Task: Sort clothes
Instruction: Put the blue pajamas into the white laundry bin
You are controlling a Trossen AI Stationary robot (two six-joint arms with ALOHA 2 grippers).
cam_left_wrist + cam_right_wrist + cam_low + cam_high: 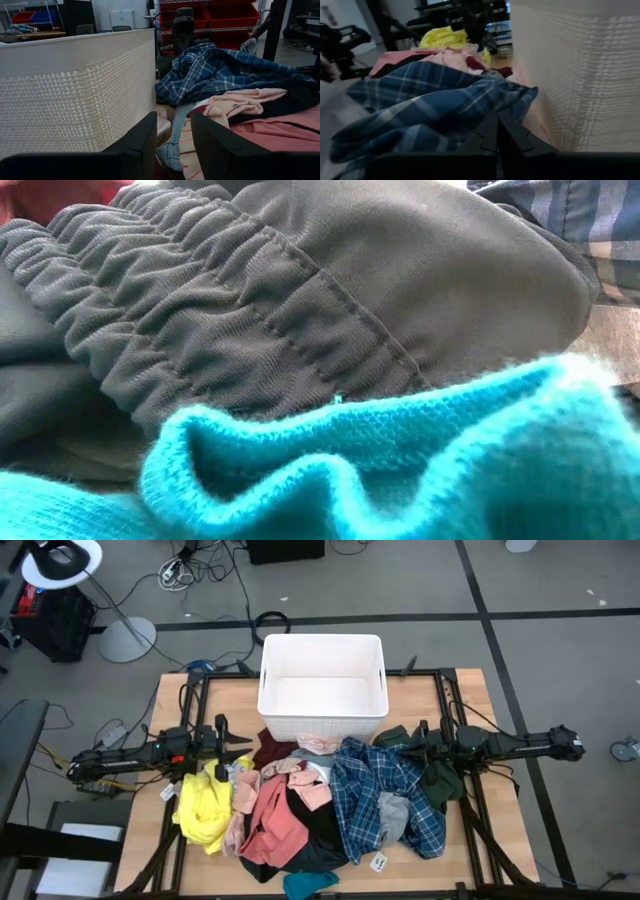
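The clothes lie heaped on the table's near middle: a yellow garment [203,808], a salmon pink one [275,820], a blue plaid shirt [385,795], a dark green piece [440,780], black cloth [320,840] and a teal knit [308,885]. The teal knit [400,460] and a dark elastic waistband [250,300] fill the low view. My left gripper [243,748] [172,145] points level at the pile's left edge, open, with nothing between its fingers. My right gripper [405,743] [497,135] is shut at the pile's right edge, next to a fold of the plaid shirt [435,100]. My right gripper's shut fingertips [492,131] point level from the table's right side at a fold of the plaid shirt [510,97]. I cannot tell whether they touch it. The shirt lies slack on the pile.
A white plastic bin [322,688] stands at the table's far middle, just behind the pile; its ribbed wall [75,90] [580,75] is close beside both grippers. Bare wood shows at the table's left [150,830] and right [500,830] sides.
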